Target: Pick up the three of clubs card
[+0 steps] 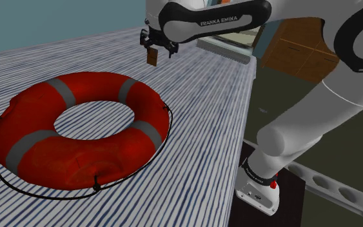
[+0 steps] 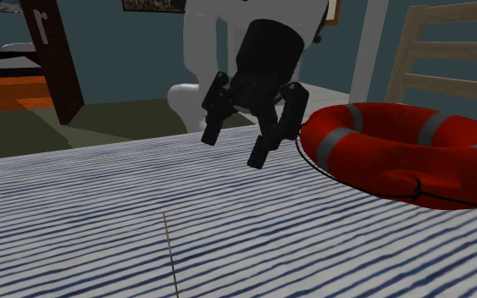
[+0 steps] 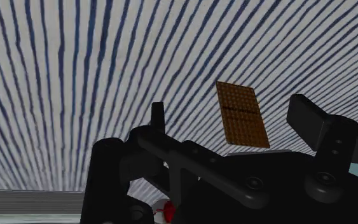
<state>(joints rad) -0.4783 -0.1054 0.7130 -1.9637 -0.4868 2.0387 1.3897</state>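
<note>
Over the blue-and-white striped counter [image 1: 202, 145] the pincer [image 2: 233, 151] hangs released, its fingers apart and grasping nothing. Below it, the brown-backed card [image 3: 242, 114] seems to lie on the stripes, closer to one finger, its face hidden. A red lifebuoy [image 1: 83, 164] sits nearby, towards the shoulder view's left. The counter's edge runs down that view's right. Teal walls stand behind.

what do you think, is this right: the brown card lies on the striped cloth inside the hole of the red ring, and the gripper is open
Not in the hole: the brown card lies on the striped cloth outside the red ring, close to the gripper, which is open. The shoulder view shows it.
</note>
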